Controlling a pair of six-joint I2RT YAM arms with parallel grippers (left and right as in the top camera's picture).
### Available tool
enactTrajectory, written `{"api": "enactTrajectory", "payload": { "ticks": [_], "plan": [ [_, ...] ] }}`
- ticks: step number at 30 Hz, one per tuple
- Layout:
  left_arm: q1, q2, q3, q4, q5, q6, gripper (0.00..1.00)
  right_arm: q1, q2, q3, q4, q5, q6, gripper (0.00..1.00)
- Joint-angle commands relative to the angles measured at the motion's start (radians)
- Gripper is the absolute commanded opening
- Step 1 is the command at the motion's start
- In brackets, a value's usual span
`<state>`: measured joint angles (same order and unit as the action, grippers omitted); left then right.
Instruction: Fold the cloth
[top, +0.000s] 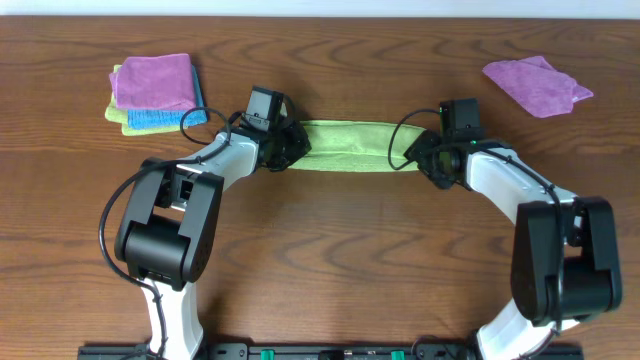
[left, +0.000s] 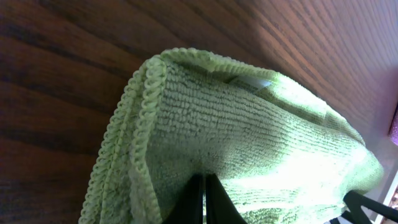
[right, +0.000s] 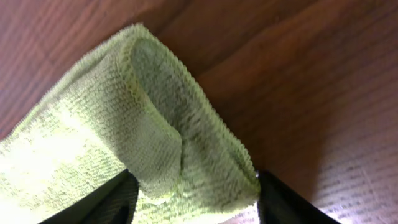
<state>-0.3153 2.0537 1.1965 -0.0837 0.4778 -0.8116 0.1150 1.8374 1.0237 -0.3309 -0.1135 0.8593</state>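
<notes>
Between left end effector (left: 204, 198) and right end effector (right: 196, 194), cloth (top: 345, 146) lies on worktop (top: 340, 250) — long axis spanning them. Left clamped on one end; right jaws apart, straddling the other — equally near.

Cloth (top: 345, 146): lime-green terry with a stitched hem. It is folded into a narrow, layered strip and laid crosswise on the wooden table (top: 330, 260), at its middle. One end is seen looped over.

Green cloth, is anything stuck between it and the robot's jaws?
No, nothing visible. The left gripper is shut right on the cloth at one end, and the right gripper has open jaws either side of the other end.
</notes>
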Motion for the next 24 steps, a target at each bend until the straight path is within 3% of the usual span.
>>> {"api": "enactTrajectory", "payload": {
  "ticks": [1,5,8,14,24],
  "plan": [
    [0.001,0.021,0.018,-0.014,-0.021,0.015,0.06,-0.005,0.013,0.007,0.011,0.013,0.0,0.55],
    [0.001,0.021,0.018,-0.014,-0.021,0.015,0.05,-0.005,0.014,0.007,0.026,0.013,0.0,0.4],
    [0.001,0.021,0.018,-0.015,-0.021,0.015,0.06,-0.004,0.014,0.007,0.068,0.012,0.0,0.22],
    [0.004,0.021,0.018,-0.021,-0.022,0.023,0.06,0.017,0.014,0.008,0.143,0.008,-0.011,0.03],
    [0.036,0.021,0.018,-0.045,-0.022,0.048,0.06,0.082,0.006,0.008,0.212,-0.08,-0.03,0.01]
  ]
}}
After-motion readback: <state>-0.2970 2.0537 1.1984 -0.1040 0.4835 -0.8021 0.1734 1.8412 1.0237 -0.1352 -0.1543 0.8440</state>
